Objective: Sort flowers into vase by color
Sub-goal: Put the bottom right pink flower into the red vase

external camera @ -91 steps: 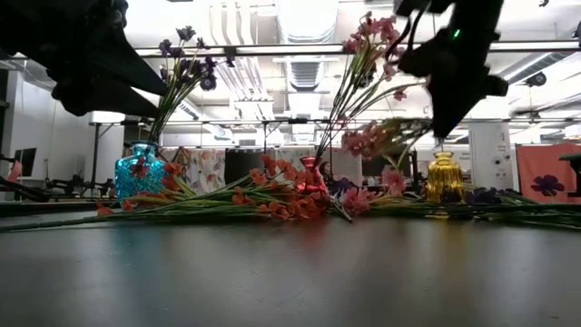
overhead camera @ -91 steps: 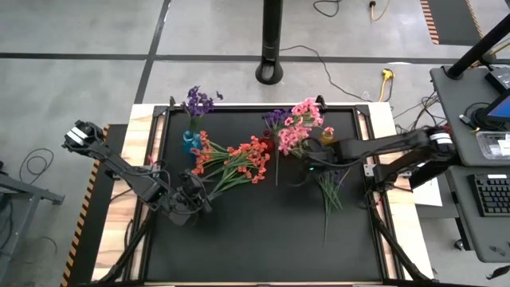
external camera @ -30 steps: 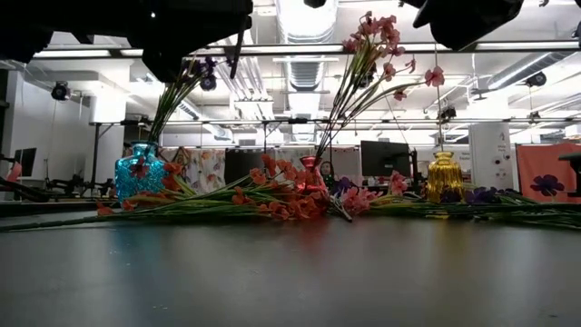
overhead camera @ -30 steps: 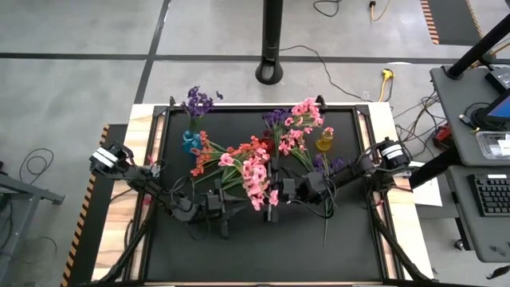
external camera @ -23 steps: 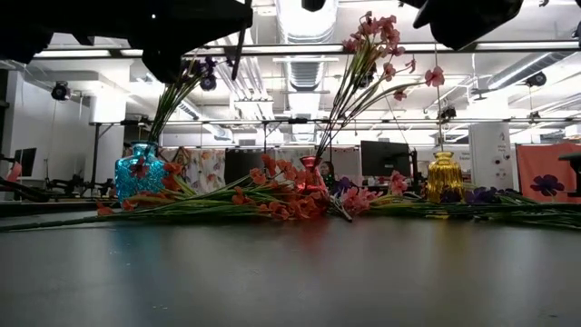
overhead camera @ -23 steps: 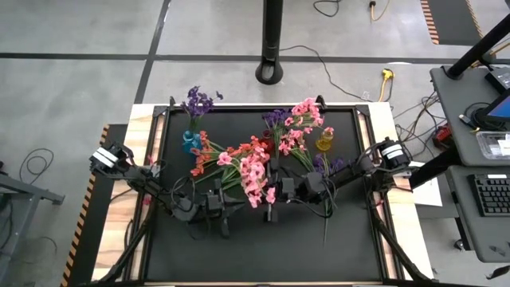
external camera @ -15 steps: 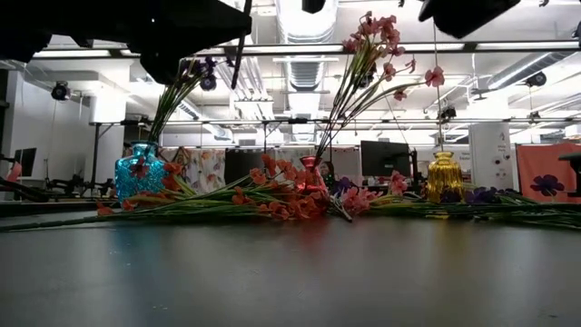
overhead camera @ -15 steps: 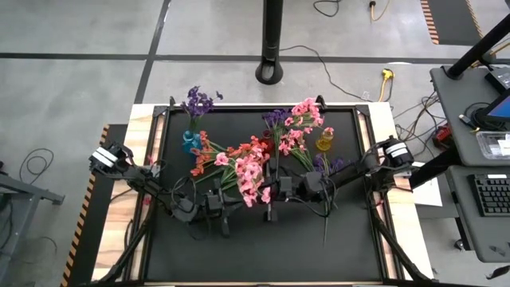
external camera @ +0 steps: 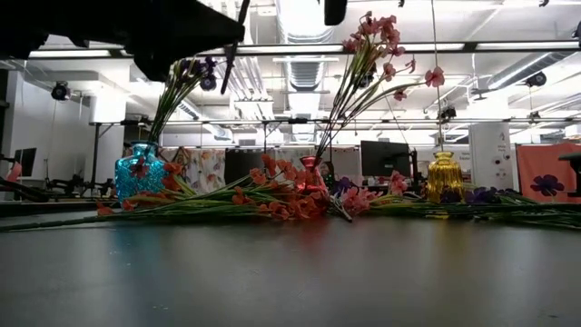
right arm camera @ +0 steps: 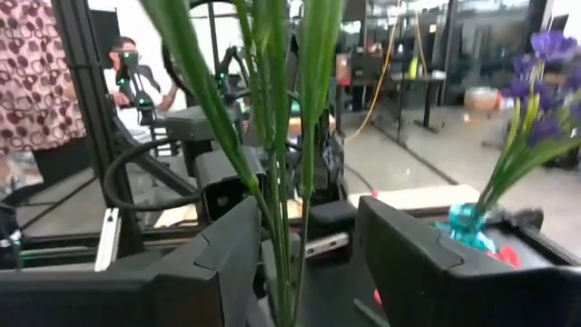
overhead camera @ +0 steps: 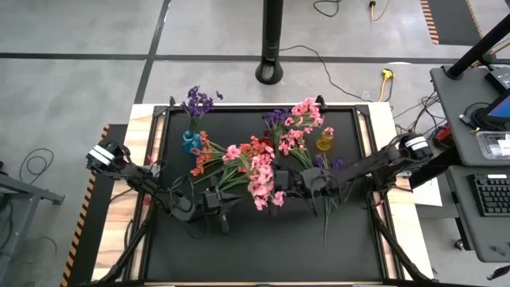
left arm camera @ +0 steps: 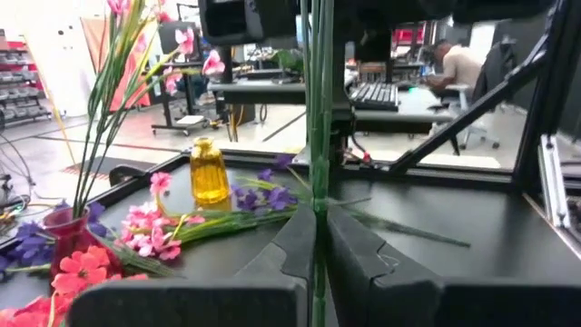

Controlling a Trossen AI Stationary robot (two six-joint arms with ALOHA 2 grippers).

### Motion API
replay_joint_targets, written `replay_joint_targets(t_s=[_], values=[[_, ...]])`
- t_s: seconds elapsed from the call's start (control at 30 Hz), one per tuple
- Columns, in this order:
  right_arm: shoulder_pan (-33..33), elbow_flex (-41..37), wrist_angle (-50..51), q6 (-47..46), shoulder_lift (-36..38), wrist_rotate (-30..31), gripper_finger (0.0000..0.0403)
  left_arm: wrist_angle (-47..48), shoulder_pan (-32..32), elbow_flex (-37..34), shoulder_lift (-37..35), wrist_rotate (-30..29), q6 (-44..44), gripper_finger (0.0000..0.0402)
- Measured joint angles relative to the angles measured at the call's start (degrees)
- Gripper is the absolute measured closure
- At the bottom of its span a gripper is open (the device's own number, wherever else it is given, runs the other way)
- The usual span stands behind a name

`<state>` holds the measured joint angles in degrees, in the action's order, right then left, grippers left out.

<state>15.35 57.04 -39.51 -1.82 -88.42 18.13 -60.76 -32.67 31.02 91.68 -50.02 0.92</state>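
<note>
- Handing over is what this moment shows: the left gripper (left arm camera: 315,238), high over the middle of the black table mat (overhead camera: 263,247), has its two dark fingers pinched tight on the thin green stem (left arm camera: 318,136) of a pink-blossomed artificial spray (overhead camera: 263,177), whereas a second ago it had only half closed.
- The right gripper (right arm camera: 295,238), just beside it to the right in the high view, has gone from clamped to parted over that same second; green stems (right arm camera: 272,118) run up between its spread fingers with gaps on both sides, so it looks to have let go.
- The pink spray's blossoms hang over the pile of orange-red sprays (overhead camera: 219,159) lying on the mat, and have shifted slightly toward the right since half a second ago.
- My reading is that the spray now belongs to the left arm, which can carry it to a vase once the right arm clears.
- A teal glass vase (overhead camera: 190,142) holds purple flowers (overhead camera: 198,101); a small red vase (external camera: 310,174) holds tall pink sprays (external camera: 372,45); an amber glass bottle vase (left arm camera: 208,172) stands empty of stems as far as I can tell, with loose purple blooms (left arm camera: 263,193) on the mat beside it.
- No brand, label or writing is readable anywhere in these views.
</note>
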Motion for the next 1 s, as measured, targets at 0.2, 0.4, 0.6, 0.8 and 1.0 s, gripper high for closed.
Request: replay_joint_targets(t_s=[0.2,0.4,0.6,0.8,1.0], values=[[-0.02,0.0,3.72,-1.27,1.75,0.02,0.0234,0.57,0.04,-0.04,0.0,-0.43,0.31,0.04],[-0.17,0.0,3.65,-1.14,0.73,-0.04,0.0259,0.55,0.14,-0.04,0.0,-0.46,0.43,0.04],[-0.79,0.68,3.26,-1.1,-0.65,-0.04,0.0268,0.57,1.35,-0.04,0.02,-1.81,-0.5,0.04],[-1.05,2.49,3.95,0.32,-1.55,1.82,0.0273,1.68,2.03,0.01,0.04,-1.98,-0.65,0.04],[-1.05,3.75,7.49,0.43,-1.31,3.34,0.0332,1.75,2.05,0.01,0.04,-2.04,-0.44,0.0394]])
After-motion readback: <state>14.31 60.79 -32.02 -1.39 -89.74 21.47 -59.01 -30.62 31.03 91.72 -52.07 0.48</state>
